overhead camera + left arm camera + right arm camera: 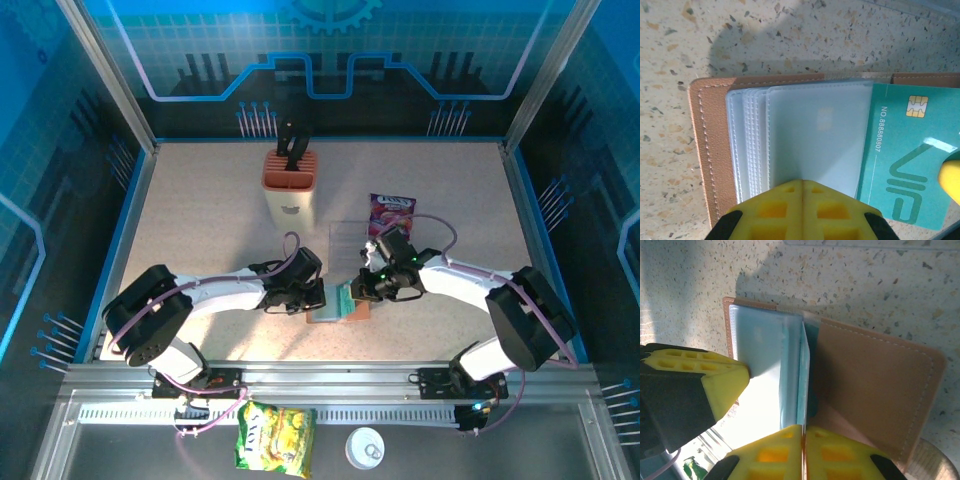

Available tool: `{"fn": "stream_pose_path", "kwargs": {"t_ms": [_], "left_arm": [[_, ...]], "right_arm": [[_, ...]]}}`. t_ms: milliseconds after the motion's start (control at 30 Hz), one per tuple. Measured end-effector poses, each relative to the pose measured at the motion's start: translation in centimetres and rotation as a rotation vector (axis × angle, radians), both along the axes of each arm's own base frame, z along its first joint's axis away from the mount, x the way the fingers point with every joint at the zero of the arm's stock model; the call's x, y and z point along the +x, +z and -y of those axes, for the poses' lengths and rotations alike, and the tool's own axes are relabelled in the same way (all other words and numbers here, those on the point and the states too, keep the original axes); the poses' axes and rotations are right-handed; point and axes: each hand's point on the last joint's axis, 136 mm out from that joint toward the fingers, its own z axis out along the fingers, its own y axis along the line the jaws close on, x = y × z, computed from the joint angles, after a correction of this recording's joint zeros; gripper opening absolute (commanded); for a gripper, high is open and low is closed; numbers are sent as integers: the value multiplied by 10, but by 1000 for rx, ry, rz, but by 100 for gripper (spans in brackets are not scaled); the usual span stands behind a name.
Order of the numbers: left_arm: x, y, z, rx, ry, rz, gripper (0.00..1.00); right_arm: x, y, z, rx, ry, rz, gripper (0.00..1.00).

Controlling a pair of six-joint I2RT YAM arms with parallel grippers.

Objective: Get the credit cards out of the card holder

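The brown card holder (363, 312) (710, 150) (875, 385) lies open on the table between both arms, its clear sleeves fanned out. A teal credit card (900, 150) with a gold chip sticks partway out of the top sleeve, toward the right. My left gripper (803, 182) (312, 297) is shut, its tips pressing down on the top sleeve. My right gripper (803, 429) (362, 290) is shut on the edge of that teal card (804, 375), seen edge-on. One right fingertip (951, 176) shows on the card. Any other cards are hidden in the sleeves.
An orange-topped knife block (290, 185) stands behind the arms. A purple snack packet (392, 212) and a clear plastic tray (345, 240) lie just beyond the card holder. A yellow packet (275, 435) and a white lid (364, 447) sit below the front rail.
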Motion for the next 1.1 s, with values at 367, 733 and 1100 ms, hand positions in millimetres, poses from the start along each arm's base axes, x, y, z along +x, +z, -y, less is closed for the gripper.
{"fn": "stream_pose_path", "kwargs": {"t_ms": [367,733,1100], "left_arm": [[0,0,0,-1,0,1,0],[-1,6,-3,0,1,13,3],[9,36,-5,-36,26,105,13]], "right_arm": [[1,-1,-2,-13,-19,4,7],[6,18,3,-44,-15,61,5],[34,77,10,-176,170,302,1]]}}
